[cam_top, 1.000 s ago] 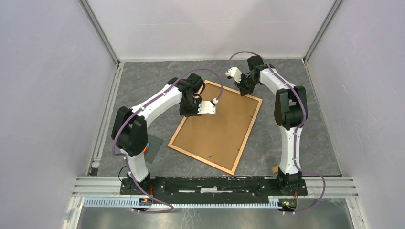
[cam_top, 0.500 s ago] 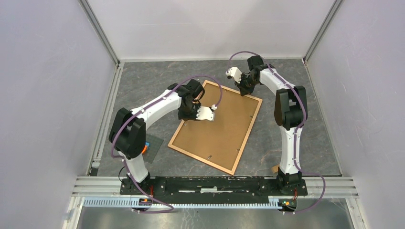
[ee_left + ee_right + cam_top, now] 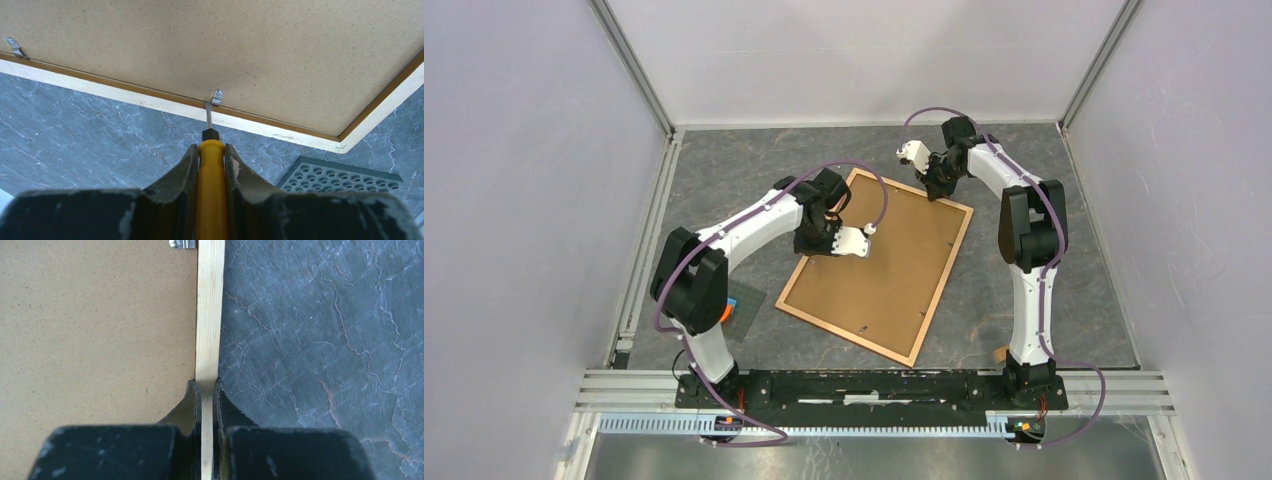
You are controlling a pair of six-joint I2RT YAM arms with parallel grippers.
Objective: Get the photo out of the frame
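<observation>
Matt fibreboard back, smooth wooden frame

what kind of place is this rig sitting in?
Probably a lab robot cell: plain white panel walls on aluminium rails, a grey marbled tabletop, and a black mounting rail along its near edge.

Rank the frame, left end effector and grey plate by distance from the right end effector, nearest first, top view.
1. The frame, central, clamped in the right end effector.
2. The left end effector, at the frame's left edge.
3. The grey plate, near left, beyond the frame.
</observation>
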